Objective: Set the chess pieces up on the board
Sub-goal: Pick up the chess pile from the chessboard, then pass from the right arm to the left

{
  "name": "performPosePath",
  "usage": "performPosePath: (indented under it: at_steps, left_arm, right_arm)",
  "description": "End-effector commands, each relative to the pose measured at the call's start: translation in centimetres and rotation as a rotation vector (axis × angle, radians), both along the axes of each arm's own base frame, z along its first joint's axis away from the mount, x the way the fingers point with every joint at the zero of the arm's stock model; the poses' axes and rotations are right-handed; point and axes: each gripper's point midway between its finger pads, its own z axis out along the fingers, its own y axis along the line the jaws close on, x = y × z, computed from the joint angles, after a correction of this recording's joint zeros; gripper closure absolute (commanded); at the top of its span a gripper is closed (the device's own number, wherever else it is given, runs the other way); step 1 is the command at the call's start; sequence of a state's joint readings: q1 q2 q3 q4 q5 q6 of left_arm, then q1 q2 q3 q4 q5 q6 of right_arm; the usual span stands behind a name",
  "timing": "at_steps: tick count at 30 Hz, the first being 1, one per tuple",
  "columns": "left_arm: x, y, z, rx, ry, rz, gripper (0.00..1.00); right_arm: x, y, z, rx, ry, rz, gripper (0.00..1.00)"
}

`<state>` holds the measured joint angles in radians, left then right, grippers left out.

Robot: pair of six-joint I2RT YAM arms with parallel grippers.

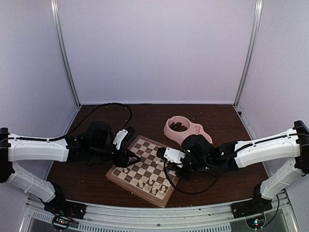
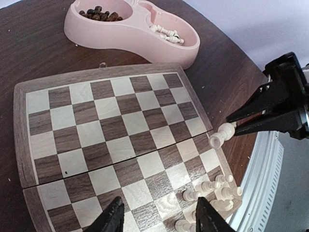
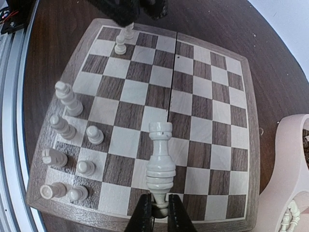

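Board (image 3: 212,111): one wooden checkerboard with a pale rim. It lies flat on the dark brown table (image 2: 29,53), turned at an angle between the two arms.
Cream chess pieces (image 3: 67,99): nine on the board, counted in the right wrist view. Seven are bunched in the corner by the table's near edge, on the right arm's side. Two more stand along that same side, toward the left arm.
Rook (image 3: 161,159): one cream piece, off the squares. It is pinched at its base, with its crown pointing away from the fingers, in the air over the board's edge on the right arm's side.
Pink bowl (image 2: 130,41): one, with two compartments. It sits on the table near the board's far edge, not touching it.
Dark pieces (image 2: 99,13): a heap in one compartment, too small to count.
Spare cream pieces (image 2: 166,33): a few in the other compartment; the number is unclear.
Left arm (image 1: 38,149): one, stretched in low from the left, with its wrist over the board's left part.
Left gripper (image 2: 159,208): jaws apart and holding nothing, close above the two lone pieces.
Right arm (image 1: 265,149): one, stretched in low from the right, with its wrist at the board's right edge.
Right gripper (image 3: 158,205): jaws clamped tight on the rook's base.
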<state>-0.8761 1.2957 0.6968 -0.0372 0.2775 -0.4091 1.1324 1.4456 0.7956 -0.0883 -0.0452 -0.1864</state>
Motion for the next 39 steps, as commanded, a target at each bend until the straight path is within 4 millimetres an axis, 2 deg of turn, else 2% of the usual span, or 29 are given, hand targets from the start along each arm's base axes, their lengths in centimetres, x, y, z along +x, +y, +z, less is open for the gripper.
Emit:
performPosePath:
  at_steps: [1,4,7,16,20,21,23,24,29,32,39]
  left_arm:
    - [-0.1,-0.7,2.0,-0.148,0.020,-0.042,0.48]
    - [-0.5,-0.5,2.9,-0.196,0.022,-0.060,0.44]
    - [-0.7,-0.3,3.5,-0.222,0.009,-0.061,0.38]
    - [-0.6,0.2,3.4,-0.251,-0.001,-0.023,0.31]
    - [-0.8,0.2,3.7,-0.277,0.005,-0.027,0.22]
    - [-0.9,0.2,3.6,-0.278,0.010,-0.028,0.18]
    - [-0.9,0.1,3.5,-0.279,0.020,-0.028,0.03]
    - [-0.9,0.1,3.5,-0.282,0.023,-0.028,0.03]
    - [-1.2,0.0,3.5,-0.308,0.035,-0.033,0.02]
    - [-1.3,-0.4,3.4,-0.323,0.067,-0.041,0.04]
    - [-1.7,-2.1,3.0,-0.369,0.178,-0.091,0.28]
  right_arm:
    - [2.5,1.5,4.7,0.082,-0.076,-0.079,0.96]
    - [2.9,2.3,6.2,0.105,-0.092,-0.077,0.95]
    - [3.3,2.9,6.5,0.138,-0.121,-0.080,0.95]
    - [3.5,2.9,4.1,0.200,-0.104,-0.122,0.96]
    - [3.6,3.3,3.6,0.208,-0.087,-0.125,0.97]
    - [3.5,3.5,3.5,0.210,-0.078,-0.119,0.97]
    - [3.2,3.9,3.6,0.219,-0.060,-0.108,0.98]
    - [3.1,4.0,3.7,0.225,-0.052,-0.105,0.98]
    - [2.9,4.1,3.7,0.226,-0.044,-0.101,0.98]
    - [2.1,4.7,3.7,0.231,-0.027,-0.064,0.98]
    - [0.2,5.7,4.0,0.218,-0.054,0.004,0.98]
